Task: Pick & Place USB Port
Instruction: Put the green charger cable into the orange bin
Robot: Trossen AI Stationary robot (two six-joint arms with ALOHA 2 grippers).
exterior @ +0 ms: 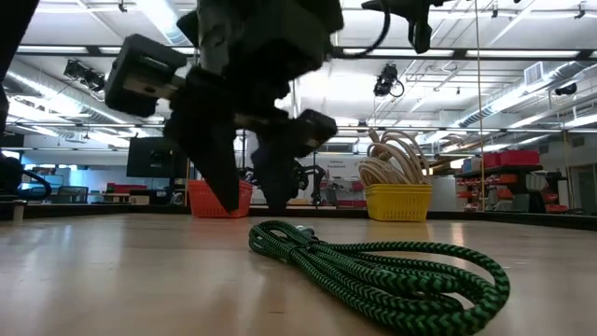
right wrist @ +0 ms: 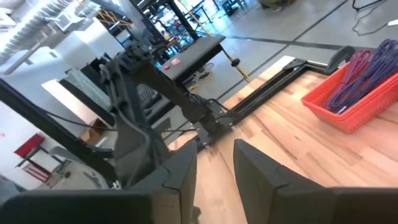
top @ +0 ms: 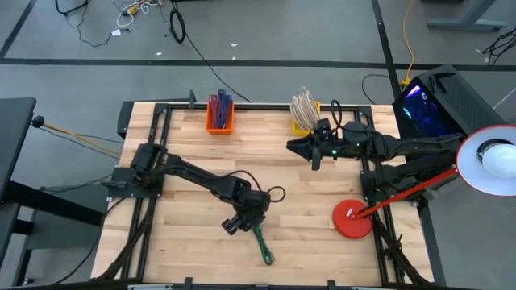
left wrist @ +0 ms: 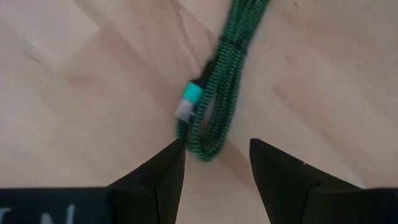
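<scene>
A green braided USB cable (top: 262, 244) lies bundled on the wooden table near its front middle. Its teal and silver plug (left wrist: 188, 101) rests on the bundle. It also shows in the low view (exterior: 373, 271). My left gripper (left wrist: 214, 149) is open and hangs just over the bundle's plug end, one finger on either side. In the low view its fingers (exterior: 224, 191) reach down close to the table behind the cable. My right gripper (right wrist: 214, 168) is mostly shut and empty, held high over the table's far right part (top: 313, 151).
An orange basket (top: 219, 114) with purple and blue cables and a yellow basket (top: 305, 113) with beige cables stand at the far edge. A red lamp base (top: 352, 219) stands at the front right. Bare wood lies left of the cable.
</scene>
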